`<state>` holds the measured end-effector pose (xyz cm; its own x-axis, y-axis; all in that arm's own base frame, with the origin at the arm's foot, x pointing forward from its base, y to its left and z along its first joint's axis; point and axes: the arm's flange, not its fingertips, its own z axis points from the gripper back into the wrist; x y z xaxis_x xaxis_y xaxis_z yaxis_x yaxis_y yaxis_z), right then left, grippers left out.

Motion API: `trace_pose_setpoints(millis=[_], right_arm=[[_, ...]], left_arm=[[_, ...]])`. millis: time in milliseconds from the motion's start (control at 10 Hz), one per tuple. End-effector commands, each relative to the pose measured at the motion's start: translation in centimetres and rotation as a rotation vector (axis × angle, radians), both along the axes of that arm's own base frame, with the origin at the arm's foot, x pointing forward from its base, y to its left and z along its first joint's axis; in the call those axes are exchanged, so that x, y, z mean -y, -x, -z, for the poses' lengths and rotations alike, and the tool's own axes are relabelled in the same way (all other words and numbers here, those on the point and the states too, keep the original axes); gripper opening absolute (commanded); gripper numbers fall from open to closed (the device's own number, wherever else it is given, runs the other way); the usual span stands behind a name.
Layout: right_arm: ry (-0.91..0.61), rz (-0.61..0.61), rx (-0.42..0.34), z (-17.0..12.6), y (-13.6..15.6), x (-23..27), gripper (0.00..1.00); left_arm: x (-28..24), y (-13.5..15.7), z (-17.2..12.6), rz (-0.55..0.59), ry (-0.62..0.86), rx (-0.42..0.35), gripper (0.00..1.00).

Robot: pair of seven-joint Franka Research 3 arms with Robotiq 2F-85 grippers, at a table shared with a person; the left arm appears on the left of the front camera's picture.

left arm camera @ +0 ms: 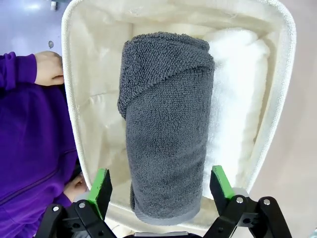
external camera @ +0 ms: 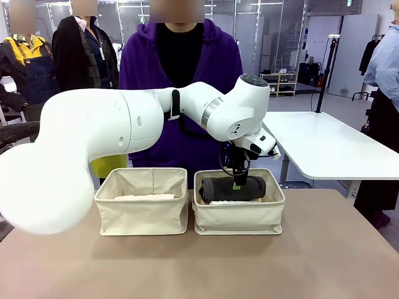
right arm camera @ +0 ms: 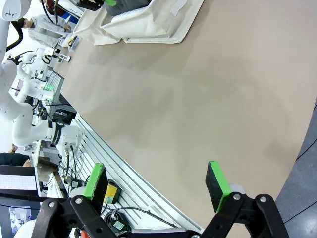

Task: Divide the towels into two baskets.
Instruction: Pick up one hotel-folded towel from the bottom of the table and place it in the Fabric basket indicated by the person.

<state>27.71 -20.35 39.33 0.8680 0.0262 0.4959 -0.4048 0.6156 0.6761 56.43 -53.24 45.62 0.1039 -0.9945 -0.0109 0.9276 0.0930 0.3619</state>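
1. On the left of the table (external camera: 324,261) sits the left basket (external camera: 142,215). Something pale lies low inside it (external camera: 146,197). I cannot tell from here how many towels that is, or what color they are.
2. Just beside it sits the right basket (external camera: 239,218). That makes two baskets, both the same cream cloth.
3. In the right basket lies a dark grey towel (left arm camera: 166,129), rolled up. It rests on top, partly leaning on a white towel (left arm camera: 237,99) next to it. So I count two towels here.
4. The left gripper (external camera: 235,182) hangs right over the grey towel. Its green fingers (left arm camera: 100,186) are spread wide, one on each side of the roll, and I cannot tell if they touch it. It holds nothing.
5. A person in a purple top (external camera: 181,75) stands behind the baskets. One hand (left arm camera: 48,68) is near the basket's rim.
6. The right gripper (right arm camera: 158,186) is off to the side over bare table. Its jaws are wide apart and hold nothing.
7. I think the job is nearly done. This basket has its two towels. The arm probably just needs to lift away.
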Motion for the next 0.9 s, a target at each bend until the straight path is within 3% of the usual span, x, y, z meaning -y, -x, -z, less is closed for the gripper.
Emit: trace_pose_setpoints(millis=[0, 300, 500, 800], right_arm=[[-0.019, 0.01, 0.001, -0.3, 0.2, -0.1, 1.0], [-0.019, 0.01, 0.001, -0.3, 0.2, -0.1, 1.0], [-0.019, 0.01, 0.001, -0.3, 0.2, -0.1, 1.0], [-0.019, 0.01, 0.001, -0.3, 0.2, -0.1, 1.0]], left_arm=[[0.0, 0.0, -0.2, 0.0, 0.002, 0.001, 1.0], [0.0, 0.0, 0.0, 0.0, 0.0, 0.0, 0.96], [-1.1, 0.8, -4.4, -0.071, 0.055, -0.011, 1.0], [-8.2, 5.8, -9.3, -0.187, 0.298, -0.189, 1.0]])
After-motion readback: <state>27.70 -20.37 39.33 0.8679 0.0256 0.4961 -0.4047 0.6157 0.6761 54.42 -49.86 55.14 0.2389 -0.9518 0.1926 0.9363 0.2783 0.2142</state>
